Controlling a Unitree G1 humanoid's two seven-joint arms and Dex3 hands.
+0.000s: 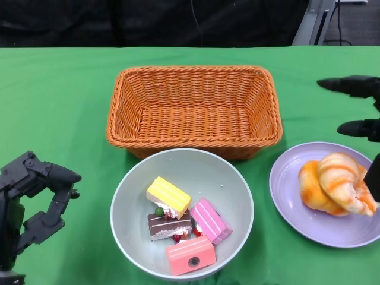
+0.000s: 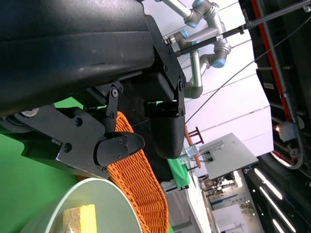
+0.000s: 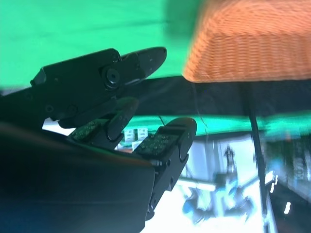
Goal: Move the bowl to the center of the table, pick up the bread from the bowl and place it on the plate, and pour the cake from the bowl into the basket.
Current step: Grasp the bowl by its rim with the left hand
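Left robot hand (image 1: 35, 196) hovers beside the bowl (image 1: 127, 205), fingers nearly closed, holding nothing. Right robot hand (image 1: 362, 110) hangs over the plate (image 1: 285, 184), fingers spread, empty. Bread (image 1: 335, 184) sits on the plate. Cake (image 1: 181, 222) pieces lie in the bowl, just before the basket (image 1: 193, 80) on the green counter (image 1: 59, 107).

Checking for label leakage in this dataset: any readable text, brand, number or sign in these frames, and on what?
None readable in any view.
Bowl, cakes, plate, bread, basket: no print.
Right hand, left hand: no markings that can be read.
Boxes behind the right hand's fingers: too blurred to tell.
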